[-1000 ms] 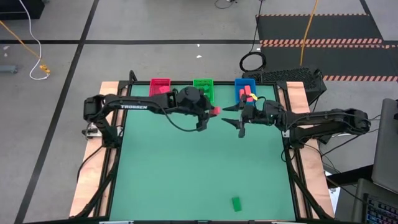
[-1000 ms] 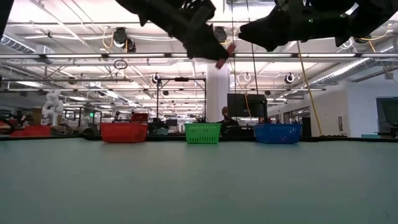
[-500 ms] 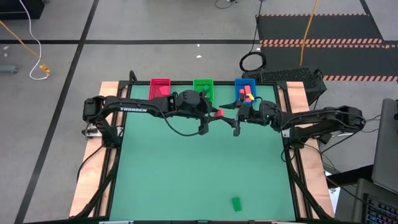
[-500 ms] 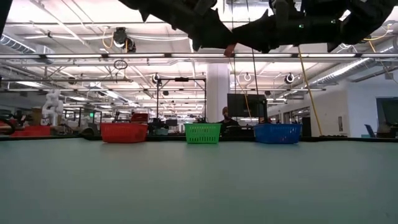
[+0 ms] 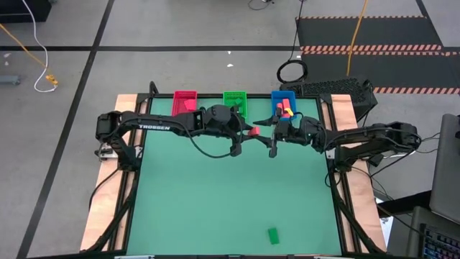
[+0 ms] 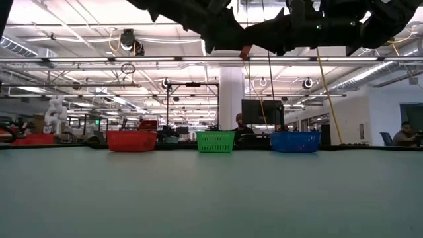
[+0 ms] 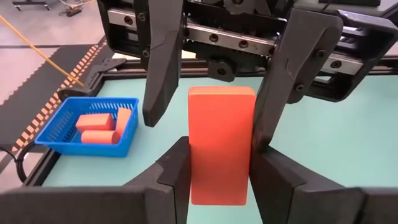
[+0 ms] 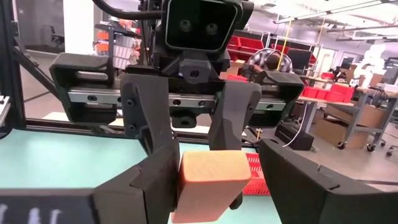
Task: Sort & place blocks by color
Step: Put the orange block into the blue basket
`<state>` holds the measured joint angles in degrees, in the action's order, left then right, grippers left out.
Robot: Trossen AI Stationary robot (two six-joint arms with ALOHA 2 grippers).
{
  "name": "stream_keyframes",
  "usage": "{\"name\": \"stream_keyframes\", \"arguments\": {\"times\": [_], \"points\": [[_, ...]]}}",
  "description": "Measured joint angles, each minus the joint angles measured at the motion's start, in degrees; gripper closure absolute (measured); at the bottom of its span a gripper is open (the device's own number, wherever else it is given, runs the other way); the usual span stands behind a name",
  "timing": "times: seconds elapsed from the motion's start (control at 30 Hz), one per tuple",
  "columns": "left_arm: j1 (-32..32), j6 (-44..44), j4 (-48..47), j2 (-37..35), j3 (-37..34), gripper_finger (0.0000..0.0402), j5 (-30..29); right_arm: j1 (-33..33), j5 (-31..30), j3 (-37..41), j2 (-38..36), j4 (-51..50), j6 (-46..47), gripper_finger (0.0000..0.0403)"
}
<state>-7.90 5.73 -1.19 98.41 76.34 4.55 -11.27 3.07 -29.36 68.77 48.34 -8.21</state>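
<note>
My left gripper (image 5: 249, 134) is high over the table's far middle, shut on a red bar block (image 5: 254, 131). My right gripper (image 5: 268, 137) faces it from the table's right, open, with its fingers on either side of the block's free end (image 7: 221, 99). In the right wrist view that end (image 8: 208, 177) sits between my own fingers. A green block (image 5: 273, 235) lies flat near the table's near edge. Several red blocks (image 7: 99, 127) lie in the blue bin (image 5: 282, 103). My left gripper pinches the red block's end nearest that arm (image 7: 217, 186) between its two fingers (image 7: 177, 177). The fingers come level from the table's left and lie along the bar. The block is lifted clear and sticks out level toward the right gripper. My right gripper has one finger (image 8: 158, 180) right beside the block's side; I cannot tell whether it touches.
Red bin (image 5: 185, 101), green bin (image 5: 235, 101) and blue bin stand in a row along the far edge, below and behind the grippers. The green table top (image 5: 215, 194) stretches toward the near edge. A person (image 6: 401, 137) sits in the room beyond.
My right gripper has moved toward the table's left, up to the left gripper, and stayed open; its fingers now stand around the block's free end. My left gripper has carried the red block a little toward the right. In the last half second both have kept still.
</note>
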Motion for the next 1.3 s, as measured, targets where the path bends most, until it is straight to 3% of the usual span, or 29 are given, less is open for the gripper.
{"name": "stream_keyframes", "arguments": {"times": [1.3], "points": [[0.2, -0.6, 0.2, 0.0, 0.0, 0.0268, -1.1, 0.1, 0.2, 0.1, -0.1, -1.8, -1.3, 0.0269]]}}
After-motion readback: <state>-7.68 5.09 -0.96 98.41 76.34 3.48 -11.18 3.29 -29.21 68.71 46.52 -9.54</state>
